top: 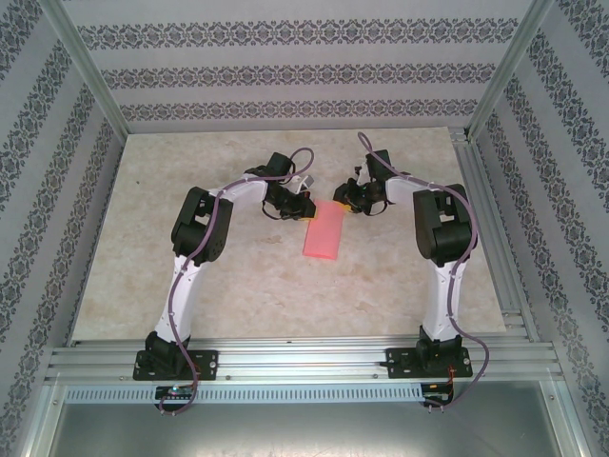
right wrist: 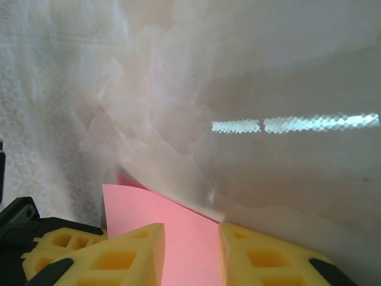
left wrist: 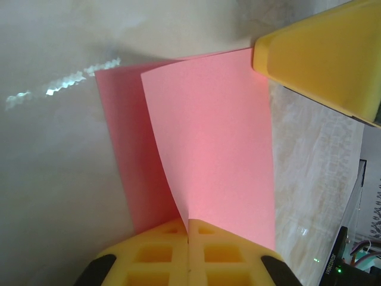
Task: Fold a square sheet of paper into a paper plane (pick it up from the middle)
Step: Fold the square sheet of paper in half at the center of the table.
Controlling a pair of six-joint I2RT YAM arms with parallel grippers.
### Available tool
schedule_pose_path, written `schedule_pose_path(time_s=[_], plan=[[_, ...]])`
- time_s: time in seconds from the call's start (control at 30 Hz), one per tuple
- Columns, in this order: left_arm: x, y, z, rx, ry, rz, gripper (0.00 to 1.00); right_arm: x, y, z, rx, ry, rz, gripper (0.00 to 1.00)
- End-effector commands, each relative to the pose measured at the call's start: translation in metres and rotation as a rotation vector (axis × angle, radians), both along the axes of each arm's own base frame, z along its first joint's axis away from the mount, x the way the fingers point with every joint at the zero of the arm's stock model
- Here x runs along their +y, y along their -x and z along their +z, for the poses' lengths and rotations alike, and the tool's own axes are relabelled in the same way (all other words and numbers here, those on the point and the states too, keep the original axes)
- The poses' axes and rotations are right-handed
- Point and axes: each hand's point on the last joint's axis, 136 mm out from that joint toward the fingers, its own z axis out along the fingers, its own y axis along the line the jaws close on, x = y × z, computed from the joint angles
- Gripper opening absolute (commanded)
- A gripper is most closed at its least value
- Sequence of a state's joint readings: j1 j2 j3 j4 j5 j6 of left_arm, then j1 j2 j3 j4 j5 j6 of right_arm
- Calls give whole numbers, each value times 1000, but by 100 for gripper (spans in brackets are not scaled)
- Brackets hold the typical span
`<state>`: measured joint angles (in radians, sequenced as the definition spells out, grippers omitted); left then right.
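Two layers show in the square sheet of paper [top: 323,231]. It lies doubled over into a long, narrow strip on the table [top: 219,286]. Its near end is free and points back between the left arm [top: 195,233] and the right arm [top: 440,238].

Both grippers meet at the sheet's far end. The left gripper [top: 301,203] sits at the sheet's far-left corner, its yellow pads [left wrist: 161,256] pressed together on the edge of the upper layer. In its wrist view the paper runs straight into the seam between them, and that layer bows up off the one beneath. It probably holds the flap this way to steer it or line it up for the next crease.

The right gripper [top: 349,198] stands at the sheet's far-right corner with its jaws partly spread and pink paper showing in the gap. One of its fingers seems to rest on that corner, likely as an anchor against sliding. I cannot tell whether it truly bears down.

The paper is thin, matte and pink-red, with straight edges, and it curves softly rather than kinking. The pads are blocky yellow wedges with square waffle recesses. The table around the sheet is pale, marbled and faintly glossy, catching a streak of light. Beyond the sheet's far end rise walls [top: 285,67] papered in bands of dark ornament.
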<state>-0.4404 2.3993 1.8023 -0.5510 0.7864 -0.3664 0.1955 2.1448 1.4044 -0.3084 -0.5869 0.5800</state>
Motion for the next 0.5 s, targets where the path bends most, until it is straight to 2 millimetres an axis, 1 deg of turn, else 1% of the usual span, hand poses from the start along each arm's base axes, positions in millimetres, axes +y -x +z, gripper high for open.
schedule_pose_path(time_s=[0.0,0.07,0.1,0.2,0.3,0.47], plan=[[8,10,-14,50,-50,-7,7,-1,1,44,-84,-17,11,30],[8,9,-14,49,-49,-6,7,0,5,59,-113,-37,14,30],[8,9,-13,47,-49,-5,6,1,10,63,-119,-50,14,30],[7,9,-13,48,-47,-5,6,6,25,65,-118,-69,15,30],[8,8,-13,46,-48,-5,6,9,38,53,-94,-76,12,30],[8,10,-13,51,-47,-6,6,21,53,22,-27,-76,41,29]])
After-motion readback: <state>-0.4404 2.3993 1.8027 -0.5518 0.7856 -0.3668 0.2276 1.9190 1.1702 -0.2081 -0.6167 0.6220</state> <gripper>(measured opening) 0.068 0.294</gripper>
